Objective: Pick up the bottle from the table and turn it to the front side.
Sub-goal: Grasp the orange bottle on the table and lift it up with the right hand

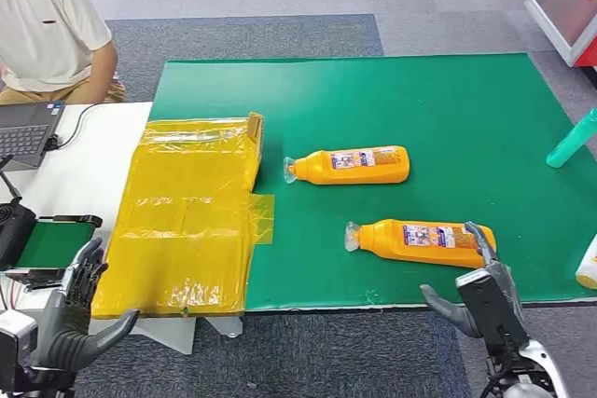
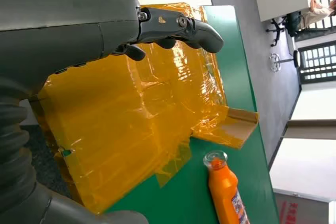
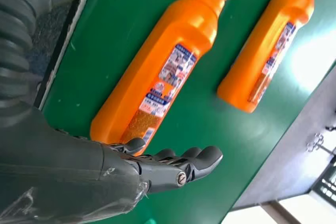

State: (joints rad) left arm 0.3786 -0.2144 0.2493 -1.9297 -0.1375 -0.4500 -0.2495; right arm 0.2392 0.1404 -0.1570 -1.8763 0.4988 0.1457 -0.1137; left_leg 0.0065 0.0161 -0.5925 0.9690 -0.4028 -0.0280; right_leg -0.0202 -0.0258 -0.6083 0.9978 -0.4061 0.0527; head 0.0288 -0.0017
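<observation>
Two orange bottles with clear caps lie on their sides on the green mat [image 1: 451,109], labels up. The nearer bottle [image 1: 419,240] [image 3: 158,80] lies by the mat's front edge, the farther bottle [image 1: 348,165] [image 3: 271,51] [image 2: 226,190] toward the middle. My right hand [image 1: 478,291] [image 3: 158,169] hovers open at the front edge, just in front of and above the nearer bottle's base, fingers stretched out and holding nothing. My left hand [image 1: 74,309] [image 2: 174,27] is open and empty, raised at the front left, over the edge of the yellow-taped sheet.
A flattened cardboard sheet wrapped in yellow tape [image 1: 187,216] covers the mat's left end. A teal bottle [image 1: 574,140] and a white-and-yellow object [image 1: 589,267] lie at the right edge. A person [image 1: 49,30], a laptop [image 1: 24,130] and a small conveyor [image 1: 52,244] are on the left.
</observation>
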